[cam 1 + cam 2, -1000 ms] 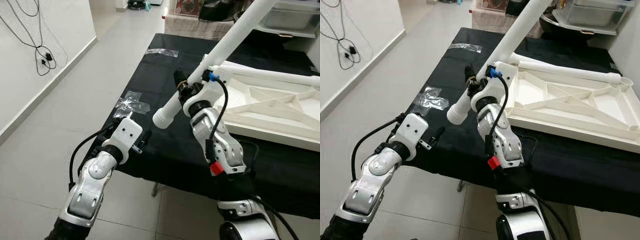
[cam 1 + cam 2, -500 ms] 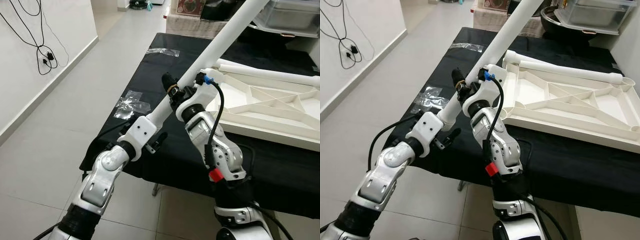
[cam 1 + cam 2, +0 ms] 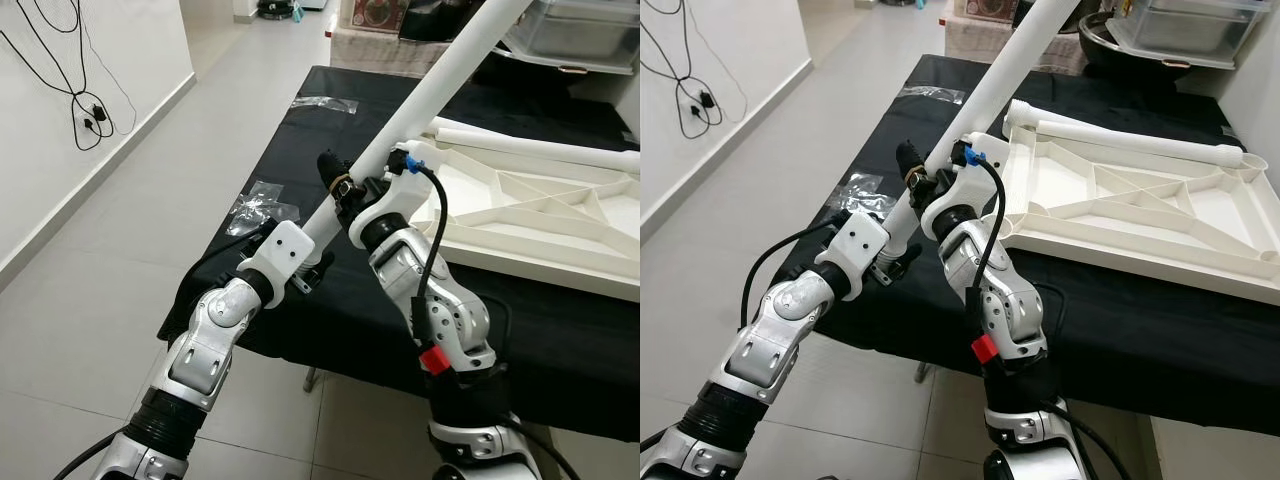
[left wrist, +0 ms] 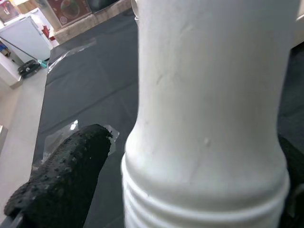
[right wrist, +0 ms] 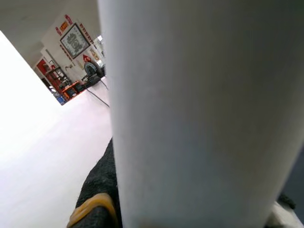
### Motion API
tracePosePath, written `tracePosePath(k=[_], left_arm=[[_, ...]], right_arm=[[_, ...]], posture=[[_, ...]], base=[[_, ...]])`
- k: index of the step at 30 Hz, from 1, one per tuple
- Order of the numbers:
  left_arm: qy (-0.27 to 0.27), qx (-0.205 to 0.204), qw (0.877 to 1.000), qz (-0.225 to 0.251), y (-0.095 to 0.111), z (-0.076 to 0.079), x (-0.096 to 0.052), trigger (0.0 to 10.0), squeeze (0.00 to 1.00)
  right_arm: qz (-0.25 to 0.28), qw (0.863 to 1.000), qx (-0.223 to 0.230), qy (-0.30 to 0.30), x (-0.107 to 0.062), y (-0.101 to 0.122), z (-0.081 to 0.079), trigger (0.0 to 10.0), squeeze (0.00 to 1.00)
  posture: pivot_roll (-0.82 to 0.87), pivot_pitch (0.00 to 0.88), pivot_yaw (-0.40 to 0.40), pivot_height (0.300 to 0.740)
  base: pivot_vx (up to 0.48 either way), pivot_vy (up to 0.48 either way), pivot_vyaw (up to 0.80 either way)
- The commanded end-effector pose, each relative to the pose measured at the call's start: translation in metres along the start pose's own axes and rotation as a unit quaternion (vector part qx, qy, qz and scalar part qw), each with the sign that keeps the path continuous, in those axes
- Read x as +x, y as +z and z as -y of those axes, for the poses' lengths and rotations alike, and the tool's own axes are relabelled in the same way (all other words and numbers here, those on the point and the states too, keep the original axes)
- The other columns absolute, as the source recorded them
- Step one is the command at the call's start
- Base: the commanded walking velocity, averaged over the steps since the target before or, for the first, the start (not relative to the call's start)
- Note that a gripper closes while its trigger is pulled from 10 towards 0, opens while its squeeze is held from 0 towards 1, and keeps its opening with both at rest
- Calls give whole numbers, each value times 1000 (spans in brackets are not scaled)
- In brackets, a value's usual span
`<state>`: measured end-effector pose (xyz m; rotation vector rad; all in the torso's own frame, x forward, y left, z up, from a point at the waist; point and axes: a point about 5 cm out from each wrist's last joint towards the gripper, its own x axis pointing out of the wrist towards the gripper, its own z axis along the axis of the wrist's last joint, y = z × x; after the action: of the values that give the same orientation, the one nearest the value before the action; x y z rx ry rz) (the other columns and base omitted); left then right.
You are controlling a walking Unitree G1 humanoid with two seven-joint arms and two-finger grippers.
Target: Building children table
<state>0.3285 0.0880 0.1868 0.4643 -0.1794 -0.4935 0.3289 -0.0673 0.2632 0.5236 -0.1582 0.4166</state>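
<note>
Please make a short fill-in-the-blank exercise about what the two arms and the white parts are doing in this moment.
1. The right gripper holds a long white table ____ at a slant.
2. The left gripper is at the ____ lower end of the table leg.
3. The white tabletop lies upside down on a ____ cloth.
4. A second white leg is already attached at the tabletop's ____ edge.

Missing words: leg; threaded; black; far

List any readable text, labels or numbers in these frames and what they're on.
No text can be read.
Red framed picture on the far wall: markings too blurred to read.
Red-printed box behind the black-covered table: print too small to read.
White plastic table leg, white ribbed tabletop panel: no markings visible.
</note>
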Motion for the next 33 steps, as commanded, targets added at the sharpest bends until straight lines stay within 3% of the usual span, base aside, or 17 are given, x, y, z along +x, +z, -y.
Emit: tracePosePath(k=[1, 2, 11, 13, 14, 18, 19, 26, 27, 33], left_arm=[[8, 6, 1000, -3, -3, -2, 0, 4157, 0], [3, 11, 1000, -1, -3, 0, 0, 0, 0], [-1, 15, 1000, -2, -6, 4, -1, 0, 0], [-1, 15, 1000, -5, -7, 4, 0, 0, 0], [-3, 14, 1000, -8, -8, 5, 0, 9804, 0], [-7, 13, 1000, -9, -7, 5, -1, 10000, 0], [-11, 16, 1000, -3, -5, 5, -2, 10000, 0], [-24, 4, 1000, 1, -4, -3, -15, 10000, 0], [-27, 3, 1000, 1, -4, -6, -20, 10000, 0], [-39, 14, 999, -4, -9, -13, -33, 10000, 0]], right_arm=[[-2, 1000, 8, 10, -3, 0, -3, 10000, 0], [-2, 1000, 7, 11, -4, 0, -4, 10000, 0], [-7, 1000, 4, 15, -5, -1, -5, 10000, 0], [-4, 1000, -14, 10, -5, -1, -4, 10000, 0], [2, 1000, -28, 9, -5, 0, -3, 10000, 0], [5, 999, -33, 13, -5, -1, -2, 10000, 0], [4, 999, -29, 20, -6, -3, -3, 10000, 1000], [-11, 996, 25, 80, -10, -8, -3, 10000, 1000], [-17, 995, 25, 91, -11, -9, 1, 10000, 0], [-24, 994, 20, 101, -12, -11, 16, 10000, 0]], posture=[[50, 110, -40, 740], [49, 110, -36, 740], [48, 112, -38, 740], [47, 110, -37, 740], [48, 110, -39, 740], [49, 106, -39, 740], [51, 106, -37, 740], [54, 91, -30, 740], [54, 89, -29, 740], [64, 80, -30, 740]], base=[[0, 0, 0], [0, 0, 0], [0, 0, 0], [0, 0, 0], [0, 0, 0], [0, 0, 0], [0, 0, 0], [0, 0, 0], [0, 0, 0], [0, 0, 0]])
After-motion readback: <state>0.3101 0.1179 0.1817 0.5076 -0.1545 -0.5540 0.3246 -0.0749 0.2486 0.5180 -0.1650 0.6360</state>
